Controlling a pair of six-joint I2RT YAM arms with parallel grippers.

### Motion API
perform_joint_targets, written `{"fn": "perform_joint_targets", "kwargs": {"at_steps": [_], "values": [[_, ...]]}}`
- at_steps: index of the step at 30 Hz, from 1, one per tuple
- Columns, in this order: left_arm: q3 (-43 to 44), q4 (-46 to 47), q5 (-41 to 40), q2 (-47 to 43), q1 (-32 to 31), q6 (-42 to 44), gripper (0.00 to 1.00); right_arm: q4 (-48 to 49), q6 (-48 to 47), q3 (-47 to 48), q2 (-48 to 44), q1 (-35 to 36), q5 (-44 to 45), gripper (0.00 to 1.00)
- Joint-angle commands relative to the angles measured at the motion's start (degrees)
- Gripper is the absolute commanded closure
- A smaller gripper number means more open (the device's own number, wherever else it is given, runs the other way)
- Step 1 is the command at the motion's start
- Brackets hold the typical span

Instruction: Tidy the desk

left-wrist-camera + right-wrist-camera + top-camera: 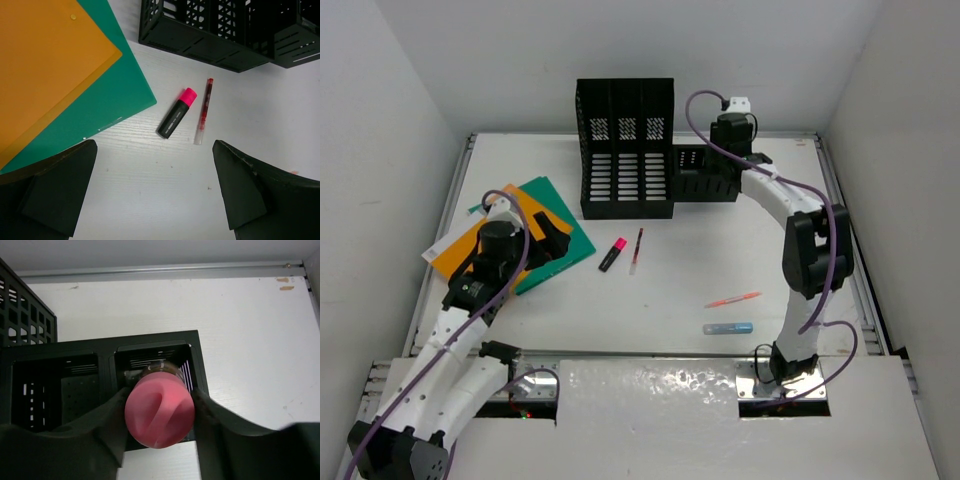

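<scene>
The white desk (720,260) holds scattered stationery. My right gripper (728,152) is at the back, around a pink-capped bottle (159,410). It holds the bottle upright, with the dark lower end inside the right compartment of a small black pen organizer (100,370). My left gripper (552,236) is open and empty, hovering over the desk beside a green folder (115,95). Ahead of its fingers (60,190) lie a pink-and-black highlighter (177,113) and a red pen (204,110).
An orange folder (465,245) lies on the green one at the left. A tall black slotted file holder (626,150) stands at the back centre, next to the organizer (705,175). An orange pen (733,299) and a blue marker (728,328) lie at the front right.
</scene>
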Motion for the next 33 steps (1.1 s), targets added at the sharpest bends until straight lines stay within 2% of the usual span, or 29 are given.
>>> {"fn": "perform_joint_targets", "kwargs": {"at_steps": [1, 2, 6, 13, 17, 20, 23, 24, 26, 27, 30, 33], "values": [[0.69, 1.94, -0.48, -1.48, -0.26, -0.71, 0.02, 3.75, 0.85, 2.92, -1.58, -0.42, 1.46, 0.46], [0.60, 1.94, -0.48, -1.57, -0.26, -0.89, 0.02, 4.01, 0.68, 2.75, -1.93, -0.33, 1.38, 0.36], [0.42, 2.03, -0.49, -2.19, -0.26, -1.15, 0.02, 8.92, -0.46, -0.59, -5.26, -0.33, 0.06, 0.26], [-0.10, 2.47, 0.04, -2.54, -0.26, -1.68, 0.02, 10.61, -3.01, -2.34, -11.50, -0.24, -2.75, 0.24], [-0.37, 3.08, 0.74, -2.63, -0.26, -1.68, 0.02, 8.69, -4.15, -5.16, -16.34, 0.02, -9.40, 0.24], [-0.54, 3.52, 0.75, -2.19, -0.26, -1.24, 0.02, 3.85, -5.82, -8.39, -20.03, 2.47, -16.17, 0.26], [-1.42, 4.31, -0.39, -1.66, -0.26, -1.50, 0.02, -1.42, -7.58, -13.49, -23.90, 10.28, -16.91, 0.29], [-1.68, 4.05, -1.44, -1.40, -0.26, -2.03, 0.03, -4.39, -5.41, -14.56, -24.86, 15.26, -15.78, 0.29], [-1.60, 2.22, -6.43, -0.96, -0.26, -2.82, 0.03, -6.17, 0.20, -18.41, -25.31, 19.43, -14.80, 0.30], [-1.42, 1.51, -8.46, -0.35, -0.35, -3.69, 0.03, -6.44, 7.81, -19.91, -25.22, 22.32, -13.23, 0.32], [-0.11, -0.87, -11.99, 1.14, -0.26, -4.14, 0.03, -3.56, 17.00, -25.54, -23.47, 24.36, -12.69, 0.37], [0.25, -0.96, -10.60, 1.85, -0.26, -3.97, 0.03, -2.39, 22.38, -24.95, -18.55, 25.59, -12.95, 0.38]]}}
